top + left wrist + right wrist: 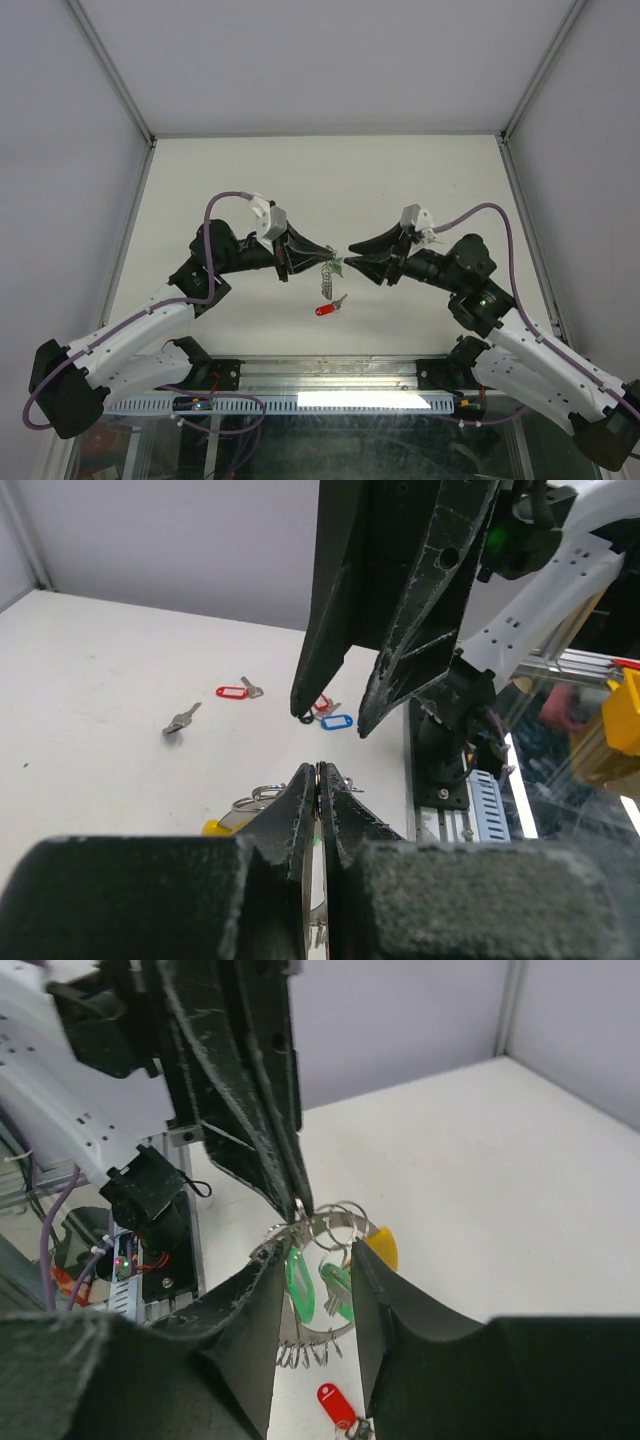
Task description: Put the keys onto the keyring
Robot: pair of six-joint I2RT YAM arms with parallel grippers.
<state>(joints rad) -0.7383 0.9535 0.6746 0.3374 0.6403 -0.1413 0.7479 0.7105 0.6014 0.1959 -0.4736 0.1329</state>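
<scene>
The keyring [345,1223], a large silvery wire loop, hangs above the table from my left gripper [316,770], which is shut on its top edge. Two green-tagged keys [299,1282] and a yellow tag [384,1248] dangle from it on small rings. My right gripper [318,1260] faces the left one tip to tip, open, with its fingers just short of the green tags and not clamping them. On the table below lies a red-tagged key [328,307]. In the left wrist view a red-tagged key [232,692], a blue tag [337,721] and a bare key [180,719] lie on the table.
The arms' base rail [330,385] runs along the near table edge. Grey walls [320,60] close off the back and sides. The right arm's base and cables [455,750] stand close behind the open right fingers in the left wrist view.
</scene>
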